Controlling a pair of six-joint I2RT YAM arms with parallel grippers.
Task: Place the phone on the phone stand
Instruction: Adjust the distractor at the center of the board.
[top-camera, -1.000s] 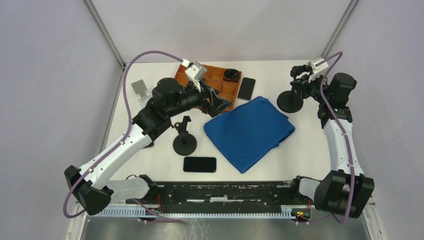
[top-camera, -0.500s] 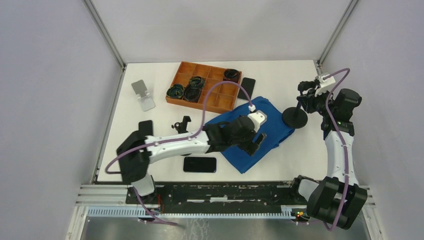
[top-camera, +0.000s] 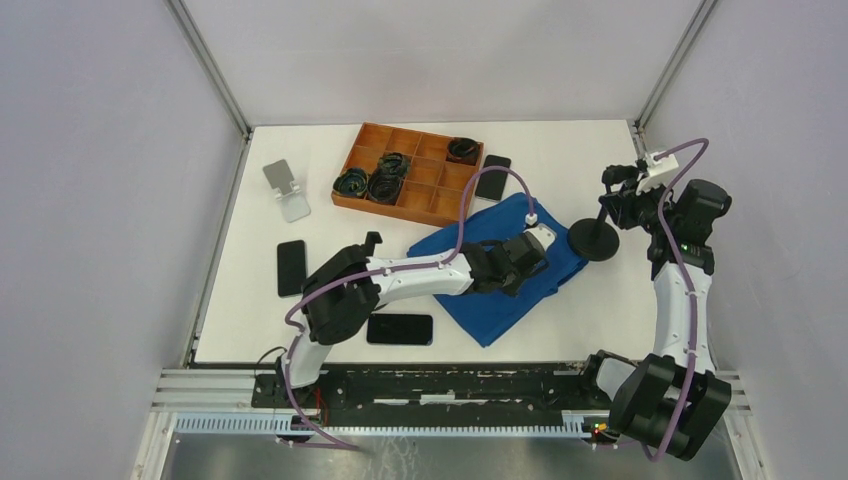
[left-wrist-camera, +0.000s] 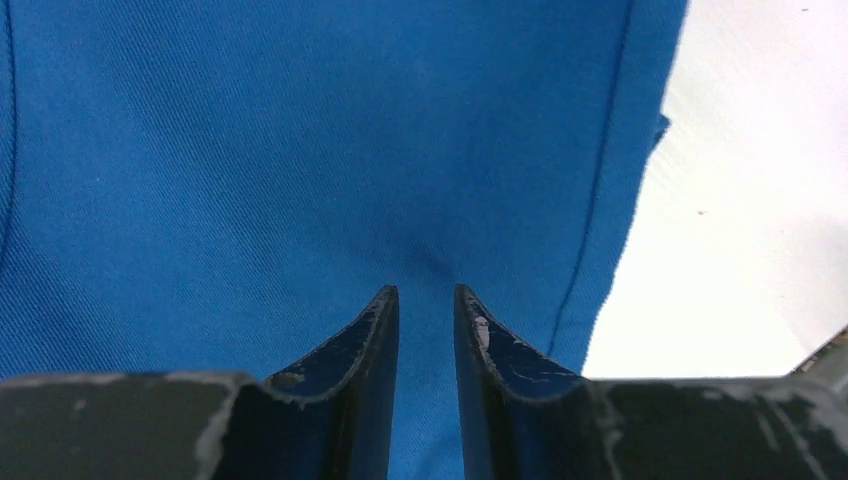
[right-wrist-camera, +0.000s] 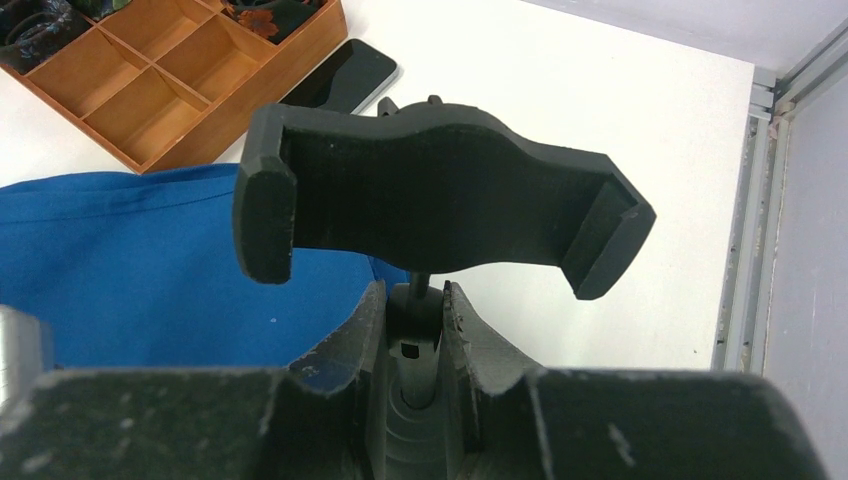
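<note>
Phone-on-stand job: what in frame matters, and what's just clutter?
Job:
black stand, gripped by right claw
near phone
left phone
far phone
(cannot tell which phone is meant)

Clutter:
tray
cloth, under left claw
silver stand

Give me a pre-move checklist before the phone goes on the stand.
1. Right gripper clamped on the phone stand stem: ok.
2. Stand cradle empty: ok.
3. Left gripper holding a phone: not ok; it is over the blue cloth.
4. Left gripper free of the cloth: cannot tell.
5. Near-edge phone lying uncovered on the table: ok.
</note>
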